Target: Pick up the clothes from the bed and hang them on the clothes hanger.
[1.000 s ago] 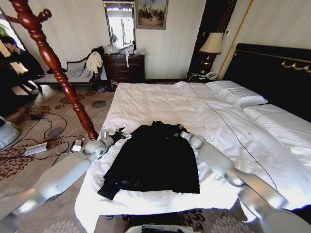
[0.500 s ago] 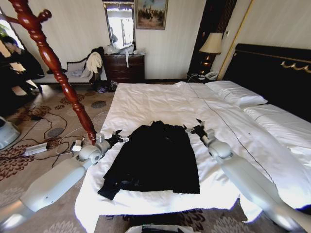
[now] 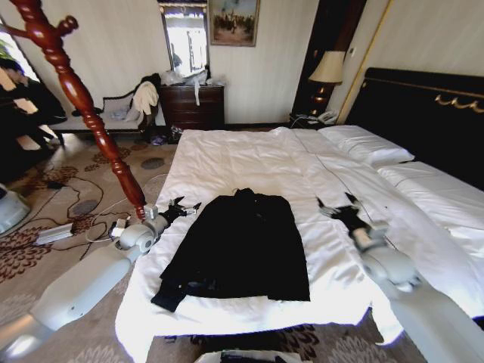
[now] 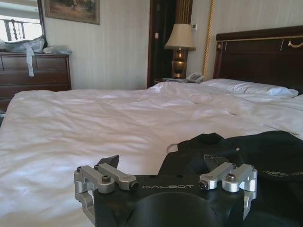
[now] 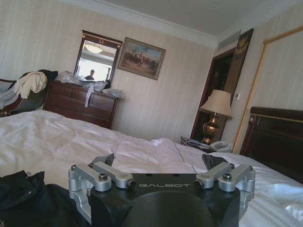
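Daylight pours from the window reflected in the mirror (image 3: pixel 187 38), blowing out there; white sheets glare, corners bend outward, the black garment (image 3: pixel 238 246) swallows detail.

Both arms: smooth pale grey-white shells, tubular segments joined by rounded bulging joints, tapering toward the wrists. Wrist sections darker, black hardware ahead of the last grey joint.

Left end effector (image 3: pixel 184 206): black fingers, thin and angular. Close-up (image 4: pixel 163 163) shows a matte black housing lettered "GALBOT" in light print at centre. Silver machined metal linkage brackets at 10 and 2 o'clock of the housing, each with a dark round screw head on top.

Right end effector (image 3: pixel 338 205): same build. Close-up (image 5: pixel 158 163) shows identical black body, "GALBOT" lettering, paired silver brackets with screws, black finger tips beyond them.
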You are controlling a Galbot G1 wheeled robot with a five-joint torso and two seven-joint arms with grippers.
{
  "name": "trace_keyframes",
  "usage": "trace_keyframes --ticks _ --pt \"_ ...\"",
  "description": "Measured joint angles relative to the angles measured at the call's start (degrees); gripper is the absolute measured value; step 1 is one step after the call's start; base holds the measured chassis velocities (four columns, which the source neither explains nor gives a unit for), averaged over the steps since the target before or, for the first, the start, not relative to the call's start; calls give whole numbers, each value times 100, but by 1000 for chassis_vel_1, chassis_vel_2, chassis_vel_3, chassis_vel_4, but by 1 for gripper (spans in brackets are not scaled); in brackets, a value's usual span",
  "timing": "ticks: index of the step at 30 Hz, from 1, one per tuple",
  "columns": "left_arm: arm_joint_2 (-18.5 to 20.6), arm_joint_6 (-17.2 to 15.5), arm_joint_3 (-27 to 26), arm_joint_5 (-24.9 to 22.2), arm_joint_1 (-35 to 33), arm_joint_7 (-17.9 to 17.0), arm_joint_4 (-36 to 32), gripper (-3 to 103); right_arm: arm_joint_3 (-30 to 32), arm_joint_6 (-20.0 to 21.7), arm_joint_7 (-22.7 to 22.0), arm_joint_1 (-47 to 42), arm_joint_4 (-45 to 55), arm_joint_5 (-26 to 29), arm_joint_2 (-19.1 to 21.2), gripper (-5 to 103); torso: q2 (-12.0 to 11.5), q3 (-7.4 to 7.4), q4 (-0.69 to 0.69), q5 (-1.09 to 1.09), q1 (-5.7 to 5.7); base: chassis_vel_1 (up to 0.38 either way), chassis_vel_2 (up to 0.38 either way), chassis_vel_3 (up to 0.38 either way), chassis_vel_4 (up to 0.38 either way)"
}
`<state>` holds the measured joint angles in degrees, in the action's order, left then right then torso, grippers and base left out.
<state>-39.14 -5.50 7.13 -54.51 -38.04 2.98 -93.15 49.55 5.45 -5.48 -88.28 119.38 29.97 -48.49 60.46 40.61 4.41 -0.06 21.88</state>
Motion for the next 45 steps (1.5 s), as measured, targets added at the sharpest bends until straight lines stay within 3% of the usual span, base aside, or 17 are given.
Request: trace_keyframes --ticks 5,10,12,22,26,31,32,35,36,42,45 --pt "-15 64 -130 76 -157 2 -123 100 398 -181 210 -760 396 -309 -514 100 0 0 9 5 -1 0 0 0 0" --pt "-15 204 -257 310 -345 -28 -250 100 307 -402 312 -1053 483 -747 -1084 100 0 0 2 6 -1 0 0 0 0" --pt "-12 233 -330 353 -414 -45 -334 100 273 -544 368 -1213 524 -1027 -1306 100 0 -1 7 6 -1 0 0 0 0" --pt "39 151 -294 303 -221 -82 -345 100 236 -621 376 -1279 544 -1180 -1393 100 0 0 5 6 0 0 0 0 0" --pt "-88 -54 75 175 353 -159 7 100 225 -621 376 -1267 536 -1178 -1385 100 0 0 4 6 0 0 0 0 0" --pt "-607 -363 1037 -253 1686 -291 683 100 218 -619 377 -1256 524 -1171 -1376 100 -1 1 8 7 1 0 0 0 0" --pt "-607 -363 1037 -253 1686 -291 683 100 218 -619 377 -1256 524 -1171 -1376 100 -1 1 8 7 1 0 0 0 0" --pt "-1081 -583 1503 -339 2338 -440 1140 100 214 -618 376 -1250 520 -1168 -1373 100 -1 1 5 6 1 0 0 0 0" --pt "-1350 -751 1723 -303 2643 -587 1432 100 213 -618 375 -1248 519 -1168 -1372 100 -1 1 8 7 1 0 0 0 0" --pt "-2019 -1239 2230 -175 3375 -761 2188 100 211 -615 375 -1244 515 -1164 -1369 100 -1 1 7 9 1 0 0 0 0" --pt "-2386 -1632 2432 274 3697 -765 2736 100 210 -615 375 -1243 515 -1162 -1369 100 -1 1 6 7 1 0 0 0 0"
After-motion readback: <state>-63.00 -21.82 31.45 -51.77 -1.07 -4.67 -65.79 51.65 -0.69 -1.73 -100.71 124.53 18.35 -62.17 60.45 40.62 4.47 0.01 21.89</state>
